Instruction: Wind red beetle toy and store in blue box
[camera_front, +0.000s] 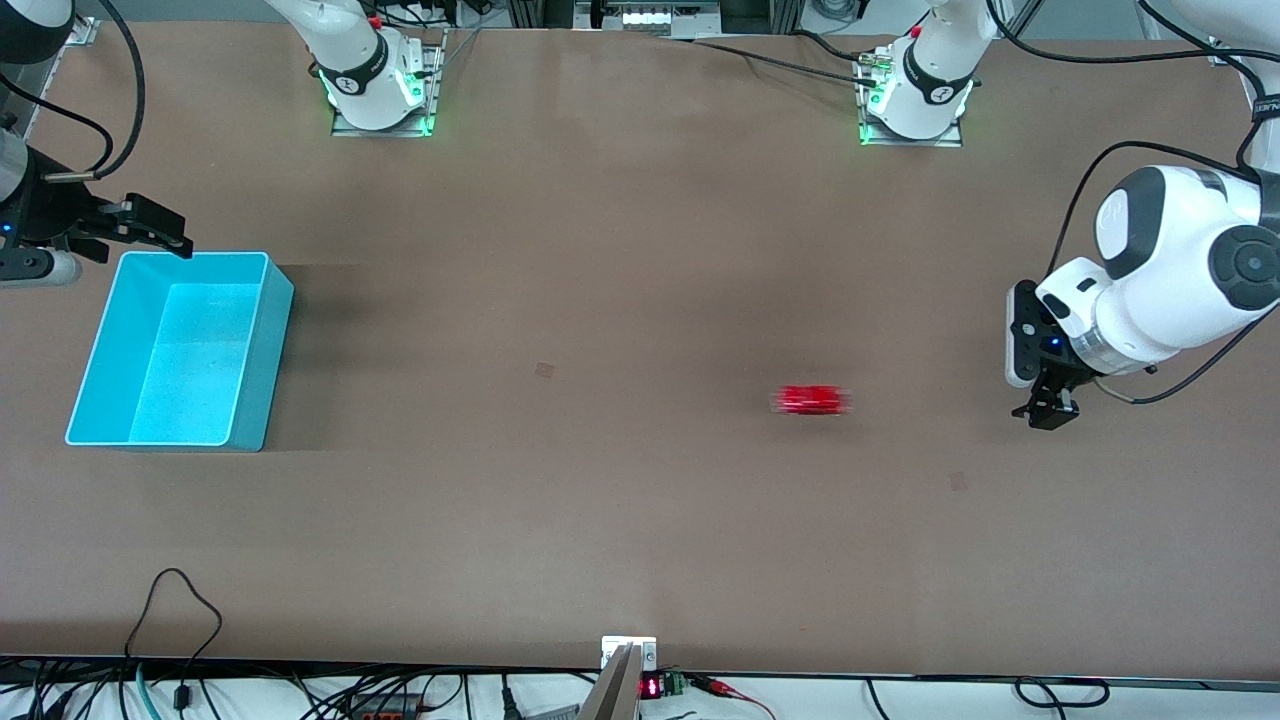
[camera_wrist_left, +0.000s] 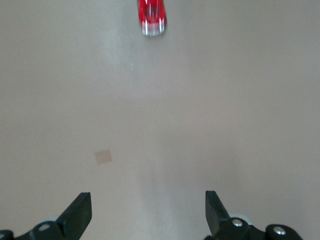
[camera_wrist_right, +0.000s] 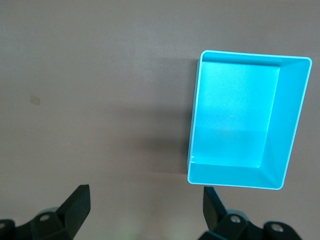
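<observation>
On table (camera_front: 640, 250), red beetle toy (camera_front: 811, 400) blurred, apparently rolling loose; my left pincer (camera_front: 1045, 415) and right pincer (camera_front: 150, 228) both apart, empty. Next: catch toy, drop into blue box (camera_front: 270, 350).

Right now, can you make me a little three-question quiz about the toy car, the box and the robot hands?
1. True or false: the red beetle toy is inside the blue box.
2. Which gripper has the blue box in its own wrist view? A) left gripper B) right gripper
3. Fill in: both grippers' fingers are ____.

Key:
1. False; the toy sits on the bare table, nearer the left arm's end.
2. B
3. open, and holding nothing.
</observation>
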